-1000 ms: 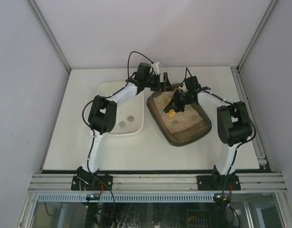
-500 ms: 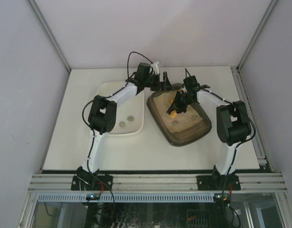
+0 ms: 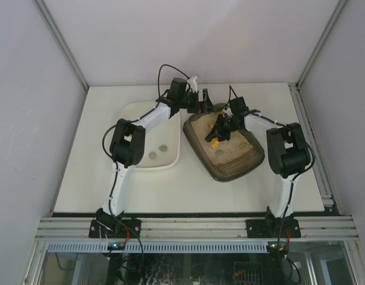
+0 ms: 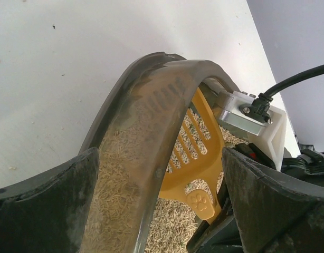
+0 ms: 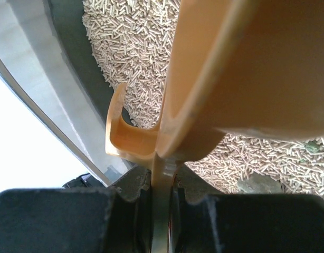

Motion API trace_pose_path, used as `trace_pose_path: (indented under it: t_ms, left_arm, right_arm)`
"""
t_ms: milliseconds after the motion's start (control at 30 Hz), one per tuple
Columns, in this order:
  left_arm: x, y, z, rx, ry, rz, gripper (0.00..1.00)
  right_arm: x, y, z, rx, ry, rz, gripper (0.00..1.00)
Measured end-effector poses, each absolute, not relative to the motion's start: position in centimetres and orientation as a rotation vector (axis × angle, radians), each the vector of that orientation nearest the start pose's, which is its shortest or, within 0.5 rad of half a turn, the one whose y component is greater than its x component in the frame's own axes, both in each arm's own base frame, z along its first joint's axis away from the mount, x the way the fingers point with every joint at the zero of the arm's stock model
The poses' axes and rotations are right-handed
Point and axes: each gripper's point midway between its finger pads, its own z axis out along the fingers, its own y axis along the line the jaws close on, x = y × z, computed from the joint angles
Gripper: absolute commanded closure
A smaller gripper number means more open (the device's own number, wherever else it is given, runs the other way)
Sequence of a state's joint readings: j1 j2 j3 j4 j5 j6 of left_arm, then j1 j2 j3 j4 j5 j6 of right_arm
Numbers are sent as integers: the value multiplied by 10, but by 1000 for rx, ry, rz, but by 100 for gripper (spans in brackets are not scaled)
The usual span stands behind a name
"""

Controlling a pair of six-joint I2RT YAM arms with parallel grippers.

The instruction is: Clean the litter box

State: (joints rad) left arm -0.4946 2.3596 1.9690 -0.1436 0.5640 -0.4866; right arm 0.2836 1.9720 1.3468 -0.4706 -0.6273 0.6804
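Observation:
The litter box (image 3: 233, 160), a dark brown-grey tray of beige pellets, lies at an angle right of centre. My left gripper (image 3: 204, 102) is open at its far end. In the left wrist view the tray's rim (image 4: 151, 105) runs between the wide-apart jaws of that gripper (image 4: 159, 163). My right gripper (image 3: 223, 126) is over the litter, shut on the handle of an orange slotted scoop (image 3: 214, 141). The right wrist view shows that gripper (image 5: 161, 184) pinching the thin handle, with the scoop's bowl (image 5: 246, 68) above the pellets. The scoop (image 4: 199, 153) also shows in the left wrist view.
A white tub (image 3: 135, 113) stands just left of the litter box, with two small grey lumps (image 3: 153, 155) inside. A grey-green lump (image 5: 259, 183) lies on the pellets near the scoop. Grey walls enclose the white table (image 3: 81, 178) on three sides.
The right arm's elbow has swung a little to the left and the wrist has turned slightly. The scoop stays over the same patch of litter. The left arm has not moved.

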Motion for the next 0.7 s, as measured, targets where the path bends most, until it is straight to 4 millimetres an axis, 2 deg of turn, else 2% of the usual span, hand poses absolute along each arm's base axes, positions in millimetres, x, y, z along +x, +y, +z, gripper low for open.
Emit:
trace_pose_path:
  t_ms: [200,333,433,700]
  left_arm:
    - [499,-385,122,358,2205,-1147,0]
    - [501,-383,121,352,2202,-1150,0]
    - [501,-383,122,354,2199,-1152,0]
    - [500,-383,121,367,2188,-1169,0]
  right_arm:
    - [374,246,63,259,2656,1303,100]
    - [369,239,44,286,2549,1425,100]
    - [370,240,44,257,2457,1509,100]
    - [372,240,43,228,2380,1560,100]
